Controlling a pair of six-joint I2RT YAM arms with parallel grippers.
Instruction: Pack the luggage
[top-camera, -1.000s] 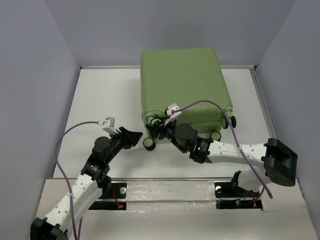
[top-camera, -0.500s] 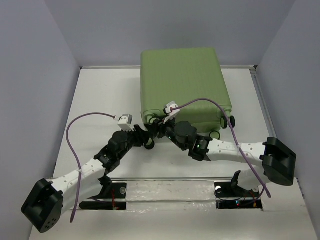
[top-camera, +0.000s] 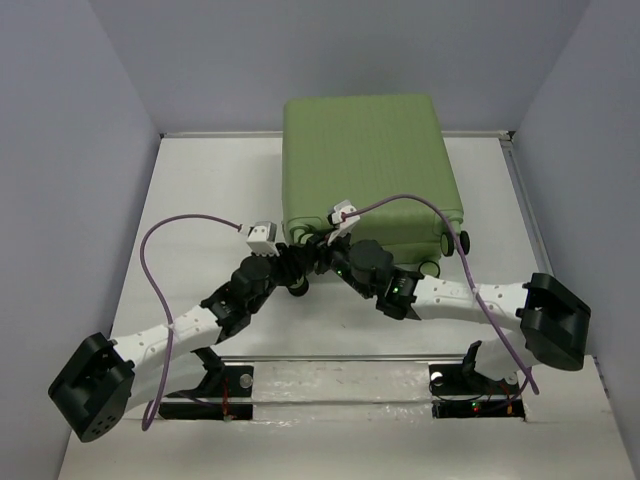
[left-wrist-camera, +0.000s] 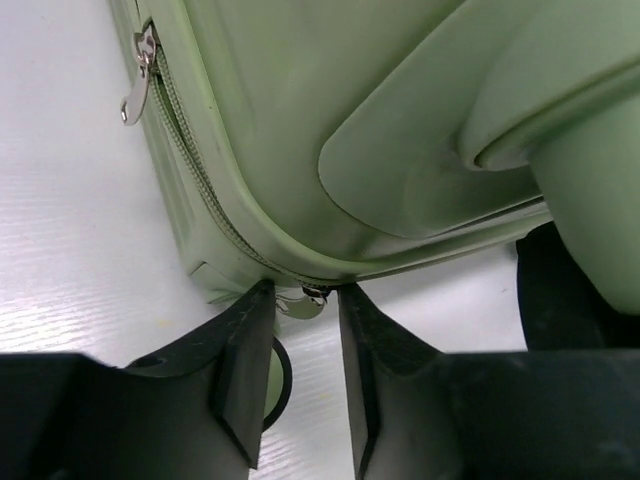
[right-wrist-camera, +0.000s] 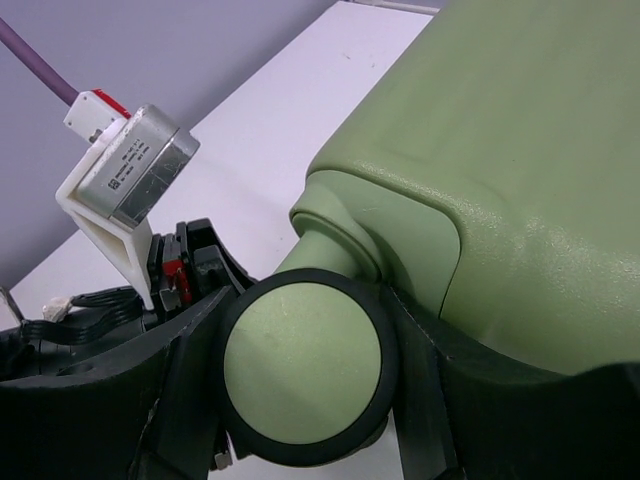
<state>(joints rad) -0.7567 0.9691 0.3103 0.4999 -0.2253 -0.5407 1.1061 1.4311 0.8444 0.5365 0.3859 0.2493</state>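
Note:
The luggage (top-camera: 365, 165), a light-green ribbed suitcase, lies flat and zipped at the back of the table. My left gripper (top-camera: 296, 265) is at its near-left corner. In the left wrist view that gripper (left-wrist-camera: 303, 290) is open, with a small silver zipper pull (left-wrist-camera: 298, 306) hanging between its fingertips, not pinched. A second pull (left-wrist-camera: 140, 75) hangs further along the zip. My right gripper (top-camera: 320, 255) is right beside it, at the same corner. In the right wrist view that gripper (right-wrist-camera: 303, 330) is shut on a green caster wheel (right-wrist-camera: 300, 370) with a black tyre.
The white table (top-camera: 200, 200) has grey walls on three sides and a raised rim at the back. More caster wheels (top-camera: 466, 240) stick out along the suitcase's near edge. The left arm's wrist camera (right-wrist-camera: 130, 170) sits close to my right fingers. Purple cables arc over both arms.
My left arm has reached right and forward to the suitcase's near-left corner, and its jaws have narrowed around the zipper pull. The right gripper has stayed on the wheel.

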